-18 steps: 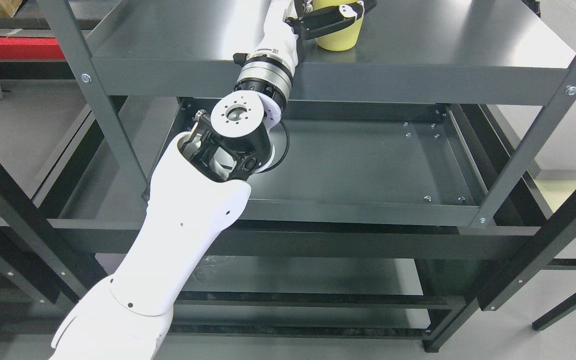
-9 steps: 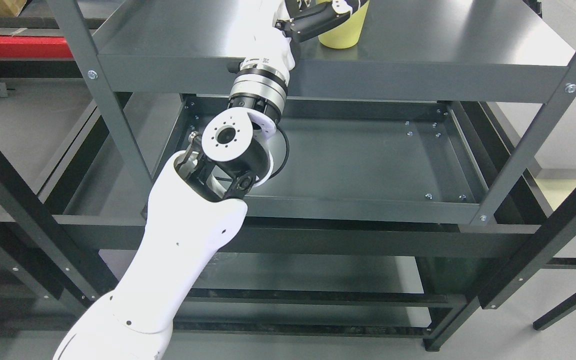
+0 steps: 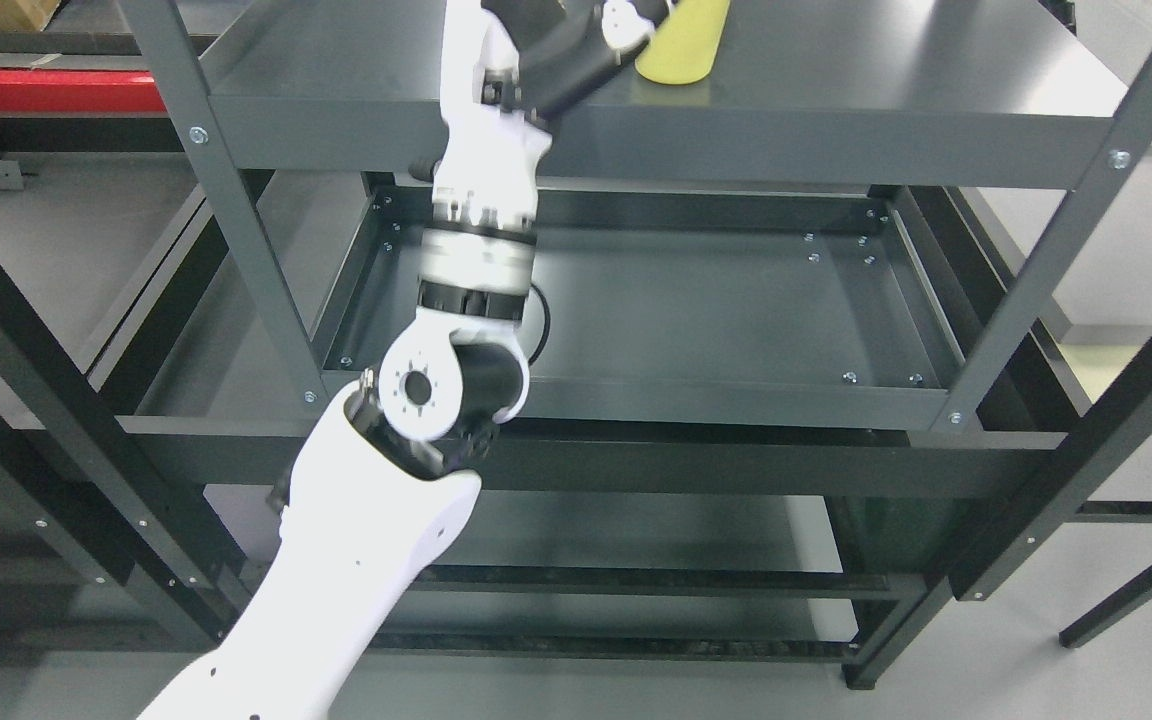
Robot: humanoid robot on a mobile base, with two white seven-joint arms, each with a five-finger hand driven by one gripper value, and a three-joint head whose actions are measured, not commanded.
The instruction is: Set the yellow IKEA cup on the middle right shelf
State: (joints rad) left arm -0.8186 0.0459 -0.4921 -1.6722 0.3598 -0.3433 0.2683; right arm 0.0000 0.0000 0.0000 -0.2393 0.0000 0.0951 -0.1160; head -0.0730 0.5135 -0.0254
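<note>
Left arm enters lower left and reaches up over the top shelf. Left robot hand sits at the frame's top edge, fingers open near the yellow IKEA cup, which stands on that shelf. Middle right shelf lies below, bare. Risk: cup looks only partly held; tilting further could slip it, or the forearm may clip the shelf edge while descending.

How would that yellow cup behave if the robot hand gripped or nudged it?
The yellow cup looks like stiff, light plastic, so it would probably keep its shape in the left robot hand. It narrows toward its rounded base, so it may tip. The shelf top looks smooth and glossy, so a nudge might slide it.
</note>
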